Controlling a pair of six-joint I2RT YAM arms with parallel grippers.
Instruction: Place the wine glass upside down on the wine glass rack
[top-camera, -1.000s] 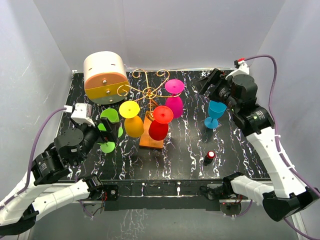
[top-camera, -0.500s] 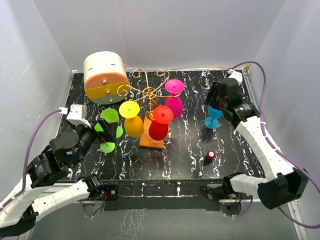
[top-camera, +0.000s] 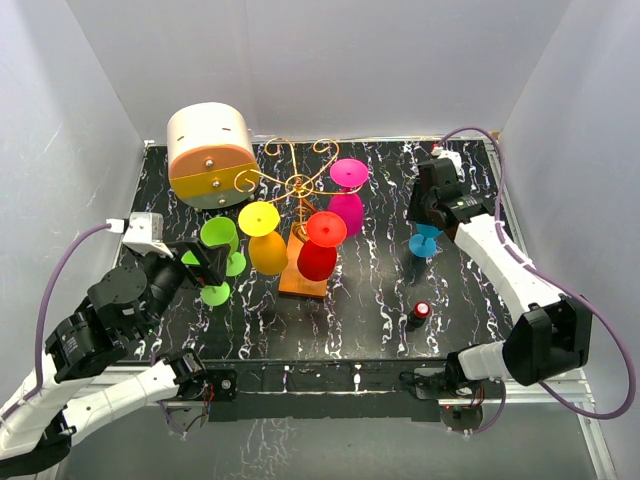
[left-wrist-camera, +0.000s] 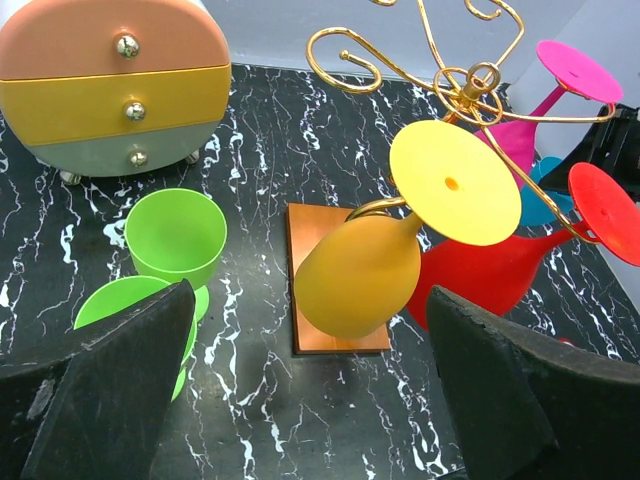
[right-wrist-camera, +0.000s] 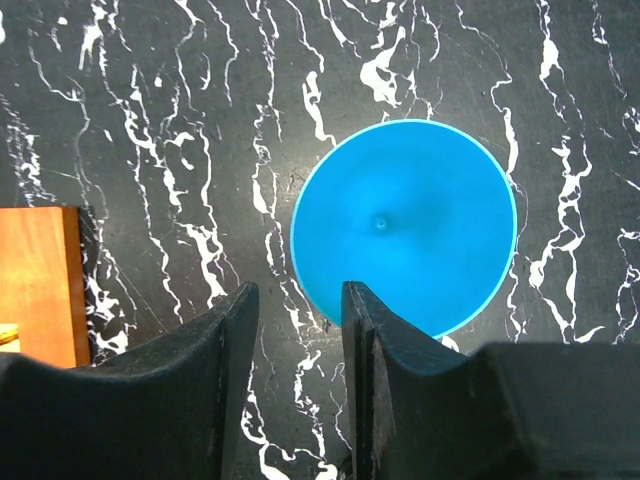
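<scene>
Three glasses hang bowl-down on the wine glass rack (top-camera: 300, 185): yellow glass (top-camera: 268, 255), red glass (top-camera: 317, 262) and magenta glass (top-camera: 348, 212). Their feet are caught in the gold scrolls, so the wire carries them.

From above, the blue wine glass (top-camera: 428, 240) stands upright on the tabletop (top-camera: 370, 290), apart from the rack on its right side. My right claw (top-camera: 428, 205) sits directly over it, which I take to be the start of the pick. My left claw (top-camera: 205, 262) hangs beside the green glass (top-camera: 218, 232), clear of the rack.

From the left wrist, that claw is spread wide and holds nothing. The green bowl stands mouth-up and empty. A second green shape sits half hidden behind my finger. The drawer box (left-wrist-camera: 110, 90) has all three drawers shut (contents hidden).

From the right wrist, I look straight down into the blue bowl, which is empty. My fingers (right-wrist-camera: 200, 350) are drawn about halfway together. The rim's near edge lies in the gap, with one finger over the bowl and the other outside it. I cannot tell whether the pads bite the wall yet.
</scene>
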